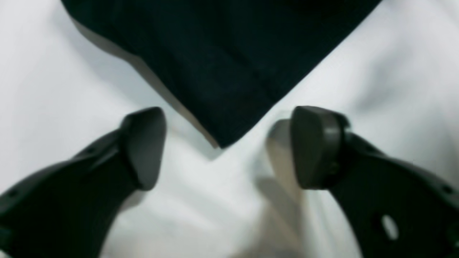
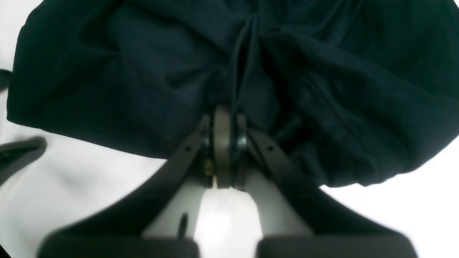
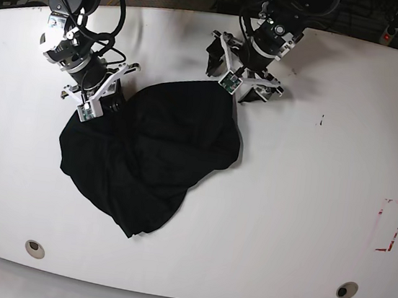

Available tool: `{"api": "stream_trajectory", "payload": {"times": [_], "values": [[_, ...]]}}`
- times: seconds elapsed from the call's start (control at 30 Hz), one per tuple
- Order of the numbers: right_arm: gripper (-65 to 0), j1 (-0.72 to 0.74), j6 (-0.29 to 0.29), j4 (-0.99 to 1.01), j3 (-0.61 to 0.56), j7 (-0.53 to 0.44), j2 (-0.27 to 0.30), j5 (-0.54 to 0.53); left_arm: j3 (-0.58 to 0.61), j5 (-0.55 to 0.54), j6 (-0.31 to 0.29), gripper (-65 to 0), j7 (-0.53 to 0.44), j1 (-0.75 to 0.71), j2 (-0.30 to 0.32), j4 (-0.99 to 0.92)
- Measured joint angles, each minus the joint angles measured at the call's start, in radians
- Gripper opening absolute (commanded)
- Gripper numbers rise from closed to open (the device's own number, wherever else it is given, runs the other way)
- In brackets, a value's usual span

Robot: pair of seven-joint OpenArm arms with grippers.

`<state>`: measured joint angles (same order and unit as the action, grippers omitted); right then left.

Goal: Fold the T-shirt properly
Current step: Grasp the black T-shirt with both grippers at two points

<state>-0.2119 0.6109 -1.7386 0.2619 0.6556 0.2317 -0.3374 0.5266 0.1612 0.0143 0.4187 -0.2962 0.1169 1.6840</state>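
The black T-shirt [image 3: 147, 157] lies crumpled in a heap on the white table [image 3: 287, 203], left of the middle. My left gripper [image 1: 228, 145] is open well above the table, and a pointed corner of the T-shirt [image 1: 215, 79] reaches in between its two fingers without touching either. In the base view this left gripper [image 3: 233, 95] is at the heap's far right edge. My right gripper [image 2: 224, 122] is shut on a bunched fold of the T-shirt [image 2: 143, 82], and the cloth puckers toward its tips. In the base view the right gripper [image 3: 91, 110] sits at the heap's far left edge.
A red-outlined rectangle [image 3: 391, 225] is marked on the table at the right. A small dark mark [image 3: 321, 121] lies right of the left arm. Two round holes [image 3: 35, 248] [image 3: 346, 290] sit near the front edge. Cables run behind the table's far edge.
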Motion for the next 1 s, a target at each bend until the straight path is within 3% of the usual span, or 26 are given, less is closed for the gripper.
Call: {"api": "stream_trajectory", "payload": {"times": [0.33, 0.77, 1.0], "values": [[-65.0, 0.008, 0.0, 0.0, 0.0, 0.0, 0.001, 0.0, -0.007, -0.001, 0.0, -64.7, -0.028, 0.053, -0.027, -0.071], [-65.0, 0.011, -0.001, -0.001, -0.002, 0.0, 0.024, 0.0, -0.01, 0.0, 0.0, -64.9, -0.01, 0.076, -0.026, -0.081], [-65.0, 0.092, 0.011, 0.025, 0.023, -0.006, 0.032, -0.006, -0.103, 0.0, -0.003, -64.9, 0.011, 0.067, -0.024, -0.013]]}}
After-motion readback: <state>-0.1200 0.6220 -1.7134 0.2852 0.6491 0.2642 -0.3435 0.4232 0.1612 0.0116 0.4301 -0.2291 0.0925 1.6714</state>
